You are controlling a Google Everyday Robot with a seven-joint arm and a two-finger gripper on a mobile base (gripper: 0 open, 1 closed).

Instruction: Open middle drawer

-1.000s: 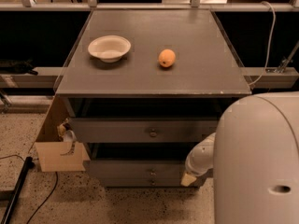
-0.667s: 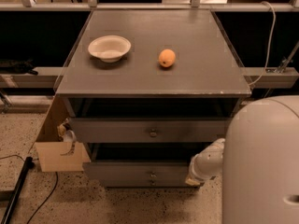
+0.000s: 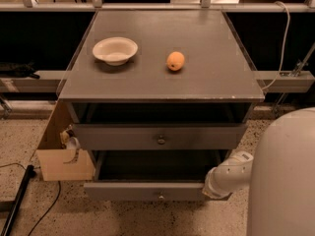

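Likely the stiff middle drawer (image 3: 128, 191) slides easily when pulled by its small knob (image 3: 160, 196), but the gripper (image 3: 212, 190) sits at its right front corner, and whether it grips anything is not visible

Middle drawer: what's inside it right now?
Inside the middle drawer only a dark, bare-looking floor shows. Its rear is covered by the drawer above. The tool sits at the right end of the middle drawer's front.
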